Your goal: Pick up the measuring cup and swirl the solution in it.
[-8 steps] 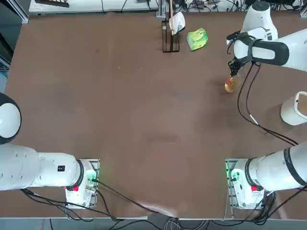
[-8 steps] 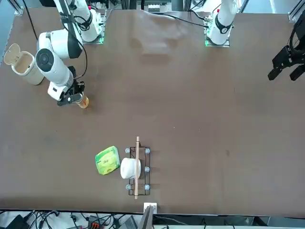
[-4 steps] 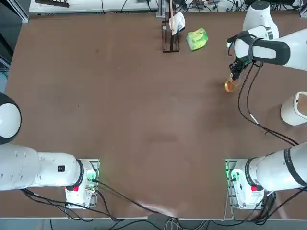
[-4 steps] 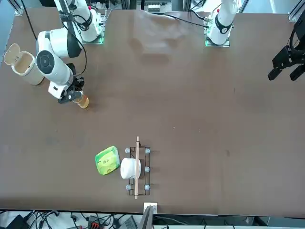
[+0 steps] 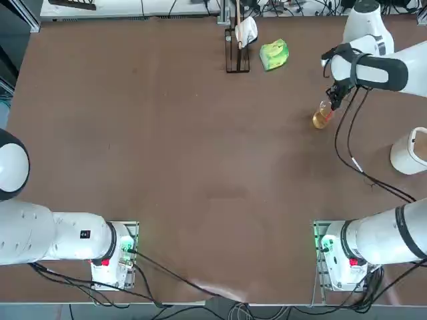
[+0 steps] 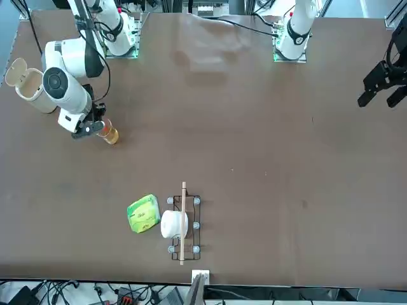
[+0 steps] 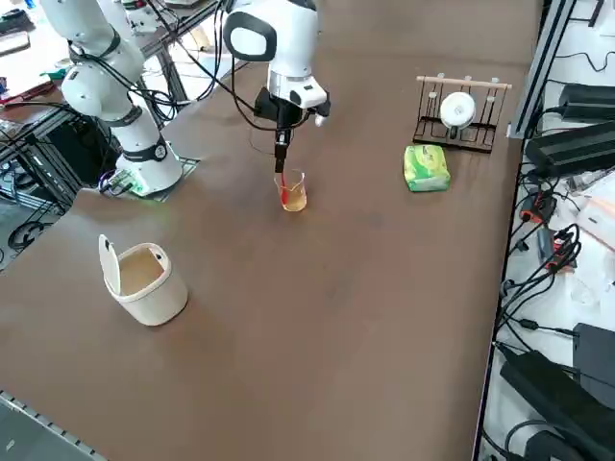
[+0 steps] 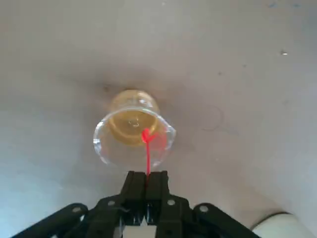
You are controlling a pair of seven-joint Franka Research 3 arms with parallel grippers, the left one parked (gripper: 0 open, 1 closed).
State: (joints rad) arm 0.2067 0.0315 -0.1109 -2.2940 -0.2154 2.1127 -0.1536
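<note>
The measuring cup (image 5: 321, 119) (image 6: 109, 134) (image 7: 292, 193) is a small clear glass vessel at the far right of the table. The orange solution (image 8: 131, 126) fills its lower part. My right gripper (image 5: 331, 100) (image 6: 89, 129) (image 7: 280, 165) (image 8: 147, 177) hangs just above and beside the cup's rim. Its fingers are shut on a thin red strip (image 8: 147, 151) that runs down into the cup. The cup stands upright. Its base touches the table.
A white cup with a flip lid (image 5: 408, 152) (image 7: 144, 279) stands near the table's right edge. A green pack (image 5: 274, 54) (image 7: 427, 167) and a small wire rack (image 5: 237, 40) (image 7: 459, 110) with a wooden stick sit at the far edge. The arm's cables (image 5: 353, 160) trail over the table.
My right gripper has shifted a little to the right and farther out. The cup's base has stayed in about the same spot.
</note>
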